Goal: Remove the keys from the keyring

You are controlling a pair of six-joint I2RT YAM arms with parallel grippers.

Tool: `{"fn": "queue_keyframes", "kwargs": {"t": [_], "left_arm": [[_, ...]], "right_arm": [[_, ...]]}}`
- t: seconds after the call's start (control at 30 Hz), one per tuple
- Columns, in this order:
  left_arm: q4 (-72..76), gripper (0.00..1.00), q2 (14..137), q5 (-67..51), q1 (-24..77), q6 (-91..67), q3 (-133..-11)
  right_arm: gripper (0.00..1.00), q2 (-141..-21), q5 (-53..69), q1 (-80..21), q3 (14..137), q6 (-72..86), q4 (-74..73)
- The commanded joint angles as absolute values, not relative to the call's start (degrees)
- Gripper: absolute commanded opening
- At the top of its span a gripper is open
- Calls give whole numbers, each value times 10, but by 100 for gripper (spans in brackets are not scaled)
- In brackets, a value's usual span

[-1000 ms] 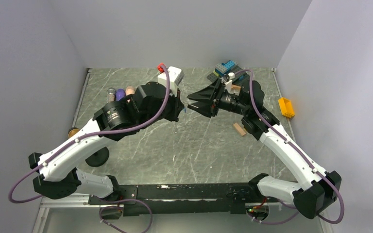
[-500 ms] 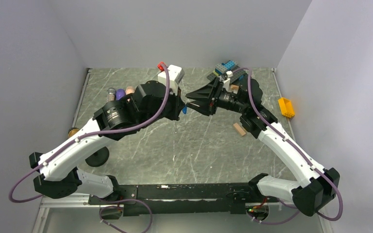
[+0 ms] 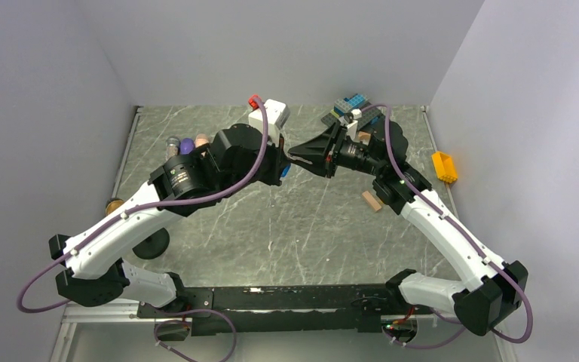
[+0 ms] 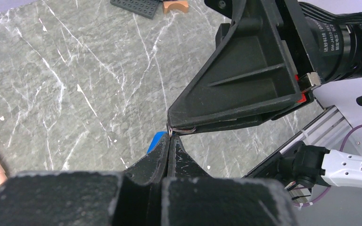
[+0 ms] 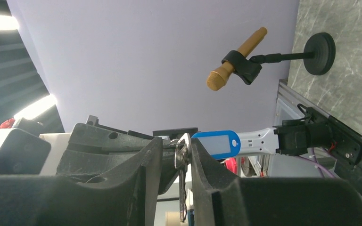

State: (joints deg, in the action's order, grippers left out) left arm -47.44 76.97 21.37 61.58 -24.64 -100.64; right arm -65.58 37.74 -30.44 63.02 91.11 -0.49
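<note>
Both grippers meet in mid-air above the table's middle. My left gripper (image 3: 281, 162) is shut, and its tips (image 4: 169, 139) pinch the thin silvery keyring (image 4: 184, 130). The blue oval key piece (image 4: 156, 140) sticks out beside its left finger and shows as a blue spot from above (image 3: 285, 171). My right gripper (image 3: 294, 157) faces it, with its jaws narrowed onto the same ring. In the right wrist view, the ring (image 5: 180, 155) and a hanging silvery metal key (image 5: 182, 193) sit between the right gripper's (image 5: 175, 146) fingers. The blue piece with its pale patch (image 5: 216, 143) juts out to the right.
At the back are a white box with a red piece (image 3: 271, 115), toy bricks (image 3: 350, 105) and small cylinders (image 3: 187, 145). A yellow bin (image 3: 444, 166) and a wooden block (image 3: 372, 200) lie on the right. A microphone stand's round base (image 3: 151, 243) stands on the left.
My right gripper has stayed at the left gripper's tips and its jaws have narrowed. My left gripper has shifted slightly up and right with the keyring.
</note>
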Motion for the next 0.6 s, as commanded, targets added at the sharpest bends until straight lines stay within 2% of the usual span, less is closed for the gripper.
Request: {"fn": "queue_keyframes", "kwargs": {"t": [0.0,0.27,0.57], "left_arm": [[-465,0,771,220,619,-239,-1021],[-467,0,767,221,619,-241,-1015],[-471,0,764,222,619,-246,-1010]], "right_arm": [[30,-638,384,-308,656,925,3],[22,-642,380,-308,687,886,-51],[19,-640,381,-308,702,851,-76]]}}
